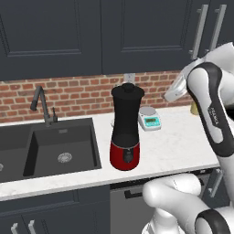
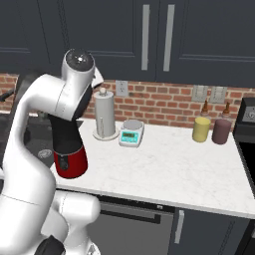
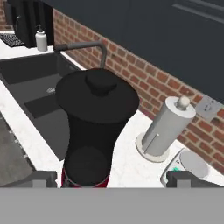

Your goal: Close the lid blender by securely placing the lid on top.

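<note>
Black lid apparently seated, blender upright

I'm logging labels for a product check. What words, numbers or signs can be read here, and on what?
No text can be read.
Scale: its teal display shows no digits that can be read.
Blender: a dark control on its red base, no lettering to be made out.
Arm: a small dark mark, too small to read.
</note>
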